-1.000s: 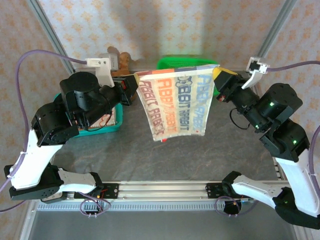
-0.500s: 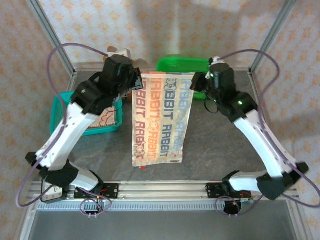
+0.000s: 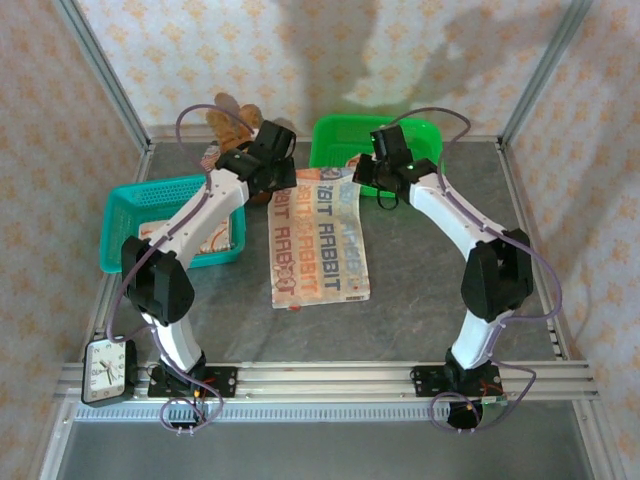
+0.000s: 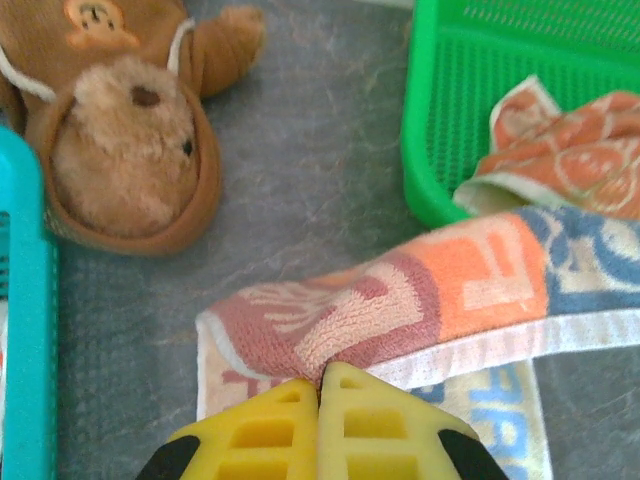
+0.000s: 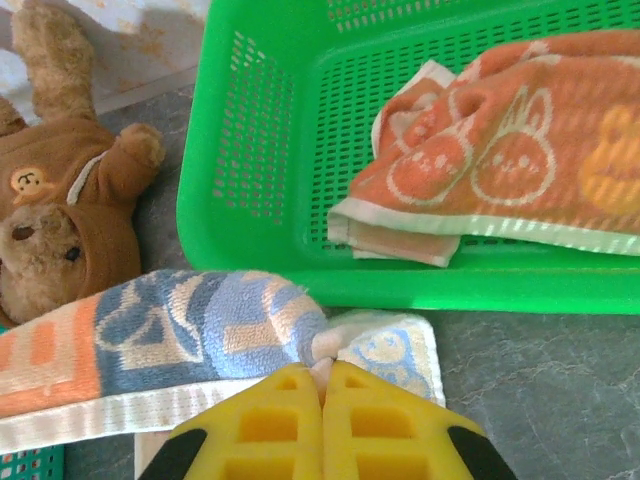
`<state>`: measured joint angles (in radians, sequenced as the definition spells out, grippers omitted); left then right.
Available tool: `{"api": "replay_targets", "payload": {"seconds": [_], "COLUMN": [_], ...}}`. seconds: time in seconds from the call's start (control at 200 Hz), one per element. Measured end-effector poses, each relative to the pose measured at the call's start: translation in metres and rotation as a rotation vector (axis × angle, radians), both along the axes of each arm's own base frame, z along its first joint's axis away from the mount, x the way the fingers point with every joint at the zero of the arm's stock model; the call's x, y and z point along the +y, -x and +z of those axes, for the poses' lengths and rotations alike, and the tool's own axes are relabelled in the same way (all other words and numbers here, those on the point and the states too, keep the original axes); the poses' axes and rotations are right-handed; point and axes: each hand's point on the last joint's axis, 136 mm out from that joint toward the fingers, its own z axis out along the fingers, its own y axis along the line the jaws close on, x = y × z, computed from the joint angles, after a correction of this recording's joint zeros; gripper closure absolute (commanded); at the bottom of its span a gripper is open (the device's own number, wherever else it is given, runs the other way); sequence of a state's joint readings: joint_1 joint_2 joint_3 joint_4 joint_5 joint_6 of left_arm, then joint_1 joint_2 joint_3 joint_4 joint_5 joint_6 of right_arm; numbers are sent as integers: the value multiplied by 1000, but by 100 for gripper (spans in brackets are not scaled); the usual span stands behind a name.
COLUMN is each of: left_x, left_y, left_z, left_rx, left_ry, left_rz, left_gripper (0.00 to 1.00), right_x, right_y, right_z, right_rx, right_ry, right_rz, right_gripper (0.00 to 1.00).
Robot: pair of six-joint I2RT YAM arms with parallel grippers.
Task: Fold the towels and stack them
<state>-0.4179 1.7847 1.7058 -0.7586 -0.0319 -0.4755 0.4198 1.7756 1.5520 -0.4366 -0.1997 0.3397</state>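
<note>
Top view: the lettered towel (image 3: 320, 250) lies mid-frame, upper corners pinched by left gripper (image 3: 283, 183) and right gripper (image 3: 363, 180). Left wrist: corner bunched between clamped jaws, bottom centre; a skewed fold is risked. Right wrist: other corner nipped just below the green basket (image 5: 250, 150); its rim could be snagged.
</note>
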Motion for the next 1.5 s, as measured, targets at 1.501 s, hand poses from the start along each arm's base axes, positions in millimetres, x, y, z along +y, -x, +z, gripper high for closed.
{"api": "replay_targets", "payload": {"seconds": [1.501], "left_x": [-5], "left_y": [150], "left_z": [-65], "left_rx": [127], "left_ry": [219], "left_rz": [38], "left_gripper": [100], "right_x": [-2], "right_y": [176], "right_z": [-76], "right_rx": [207], "right_ry": [-70], "right_rz": [58], "right_gripper": [100]}}
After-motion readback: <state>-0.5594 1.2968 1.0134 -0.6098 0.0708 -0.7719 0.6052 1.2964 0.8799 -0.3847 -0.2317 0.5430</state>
